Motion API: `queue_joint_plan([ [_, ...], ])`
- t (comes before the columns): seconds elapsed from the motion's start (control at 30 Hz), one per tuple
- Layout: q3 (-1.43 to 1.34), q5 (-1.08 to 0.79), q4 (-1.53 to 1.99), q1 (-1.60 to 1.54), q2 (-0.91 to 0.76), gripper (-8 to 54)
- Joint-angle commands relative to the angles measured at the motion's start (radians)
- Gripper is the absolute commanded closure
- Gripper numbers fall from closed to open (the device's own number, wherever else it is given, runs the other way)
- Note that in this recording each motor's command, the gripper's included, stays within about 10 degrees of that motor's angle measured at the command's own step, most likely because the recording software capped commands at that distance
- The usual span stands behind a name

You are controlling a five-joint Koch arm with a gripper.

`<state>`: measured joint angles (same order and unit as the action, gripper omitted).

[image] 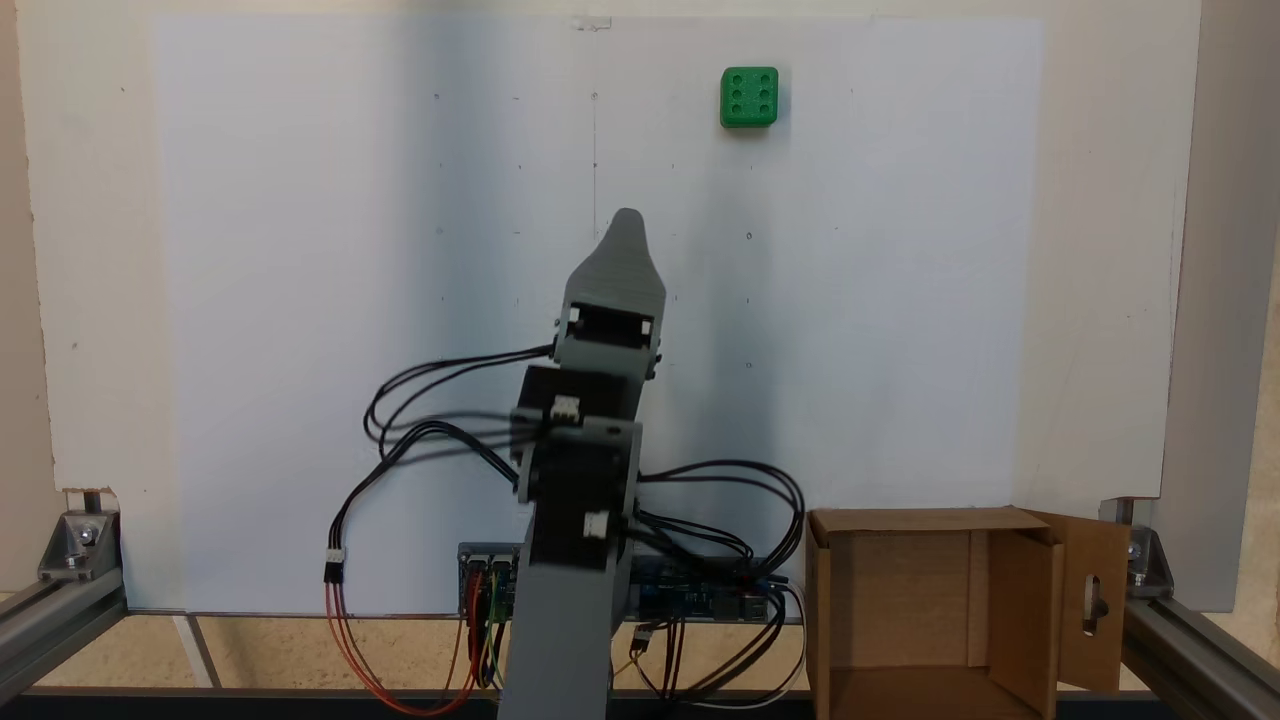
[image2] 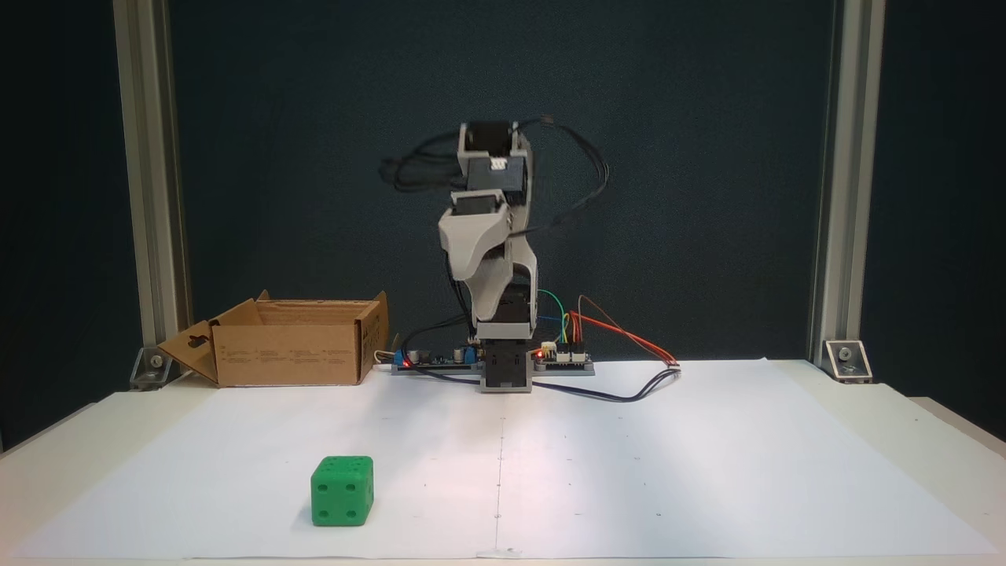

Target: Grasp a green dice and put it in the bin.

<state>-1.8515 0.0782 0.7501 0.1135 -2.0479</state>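
The green dice (image: 749,97) is sitting alone on the white paper sheet (image: 300,300) that is covering the tabletop (image2: 927,440), its six-pip face turned up in the fixed view from above; in the fixed view from the front the green dice (image2: 342,491) is lying near the front edge of the sheet, left of the sheet's centre line, with a four-pip face showing toward the camera. The bin (image: 930,610) is standing open at the lower right of the view from above, one side flap with a slot cutout folding outward on its right; from the front the bin (image2: 291,346) is resting at the back left of the tabletop, just beside the arm's base and well apart from the dice. The arm is standing folded up over its base, with black cables looping out to both sides. The fingers (image: 626,225) are pointing up the picture toward the far side of the sheet, and the fingers (image2: 481,303) are hanging above the tabletop, holding nothing. They are partly open, the two lying one behind the other.
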Motion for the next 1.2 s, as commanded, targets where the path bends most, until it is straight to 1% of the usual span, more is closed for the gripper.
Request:
queue_joint_plan([
  [0.0, 0.161, 0.04, 0.158, 0.04, 0.078, 3.1],
  [0.2, 0.538, 0.031, 0.508, 0.114, 0.331, 3.1],
  [0.33, 0.81, -0.029, 0.644, 0.144, 0.508, 3.1],
  [0.47, 1.046, -0.112, 0.733, 0.173, 0.632, 3.0],
  [0.73, 1.261, -0.259, 0.853, 0.189, 0.764, 2.6],
  [1.0, 1.374, -0.336, 0.869, 0.235, 0.914, 1.8],
  [1.17, 1.417, -0.391, 0.869, 0.27, 1.045, 1.5],
])
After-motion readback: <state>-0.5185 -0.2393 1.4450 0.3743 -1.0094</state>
